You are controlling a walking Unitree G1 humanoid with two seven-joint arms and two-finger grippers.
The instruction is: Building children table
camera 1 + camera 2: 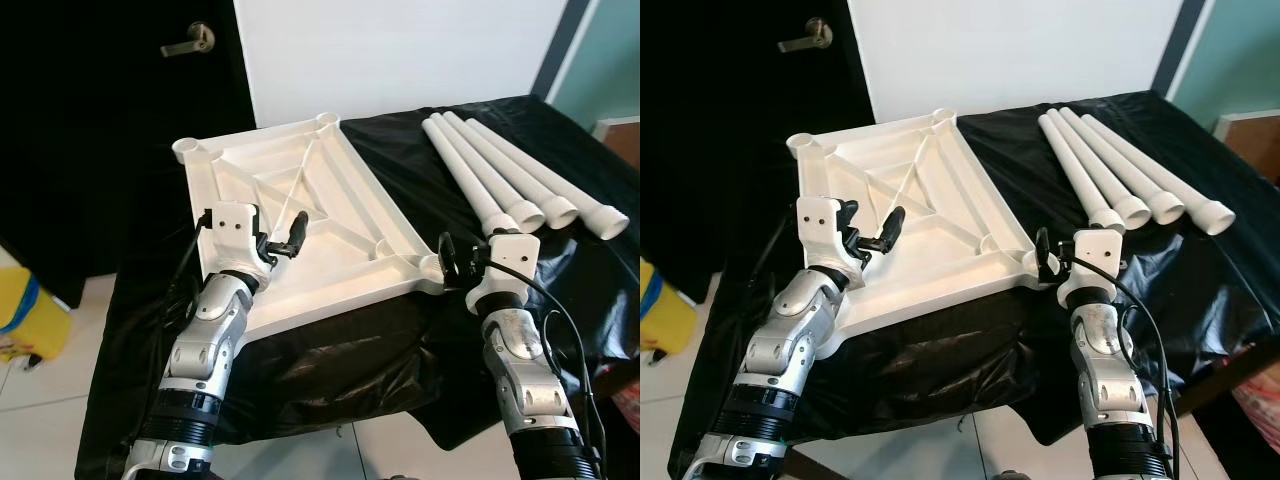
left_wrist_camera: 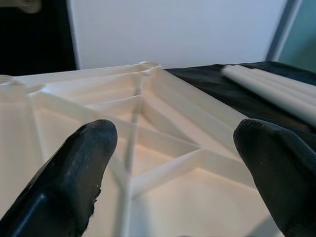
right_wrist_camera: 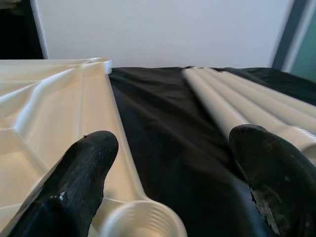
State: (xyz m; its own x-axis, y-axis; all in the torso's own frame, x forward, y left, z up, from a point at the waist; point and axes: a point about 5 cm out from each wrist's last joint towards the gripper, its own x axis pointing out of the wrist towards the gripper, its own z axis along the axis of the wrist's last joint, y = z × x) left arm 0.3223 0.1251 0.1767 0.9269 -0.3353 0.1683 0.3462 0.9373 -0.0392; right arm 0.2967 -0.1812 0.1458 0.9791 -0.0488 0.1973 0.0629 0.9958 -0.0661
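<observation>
A white plastic tabletop [image 1: 335,195] lies upside down, its ribbed underside up, on the black-covered table [image 1: 400,150]. Several white tube legs [image 1: 505,170] lie side by side to its right. My left gripper [image 1: 285,243] hovers open over the tabletop's near left part; the left wrist view shows the ribs [image 2: 163,153] between the two black fingertips [image 2: 84,163]. My right gripper [image 1: 458,258] stands open at the near right corner socket [image 3: 140,219], with the legs [image 3: 222,98] lying beyond it.
The black cover hangs over the table's front edge [image 1: 330,370]. A black door with a metal handle [image 1: 190,40] is at the back left, a white wall behind. A yellow object [image 1: 25,315] sits on the tiled floor at the left.
</observation>
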